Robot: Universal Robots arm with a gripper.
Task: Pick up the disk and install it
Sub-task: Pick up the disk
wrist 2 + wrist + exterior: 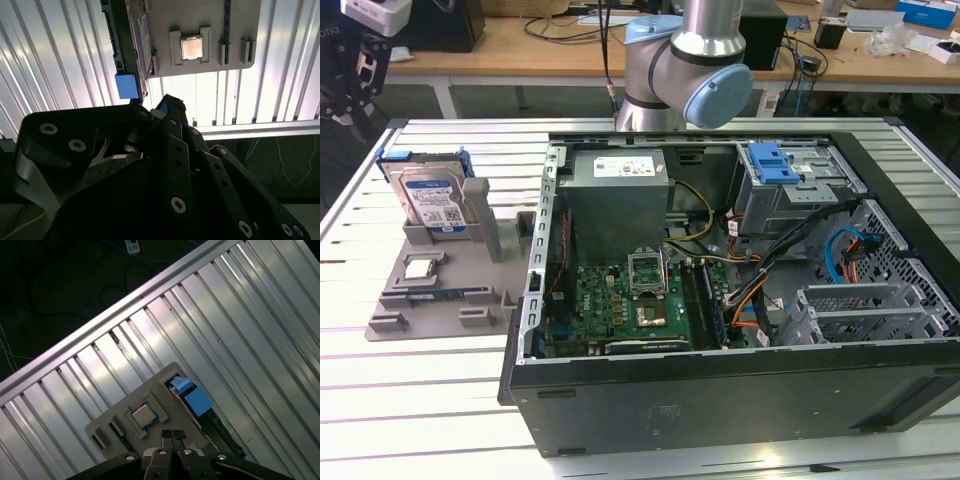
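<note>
The grey fixture tray (pixel 390 300) holds the disk (pixel 432 197) upright in a slot, with a small square chip (pixel 420 268) flat in a recess. Both are below the tool (pixel 173 436). The open computer case (pixel 720 400) holds a motherboard (pixel 620 305), well apart from the tool. The arm hangs over the tray — fingertips pressed together, pinching nothing.

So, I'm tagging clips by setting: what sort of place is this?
Likely a robotics lab: an open computer case on a slatted metal table, the robot arm behind it, cluttered desks beyond.

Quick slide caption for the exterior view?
Disk upright in grey fixture beside the open computer case, gripper raised nearby.
</note>
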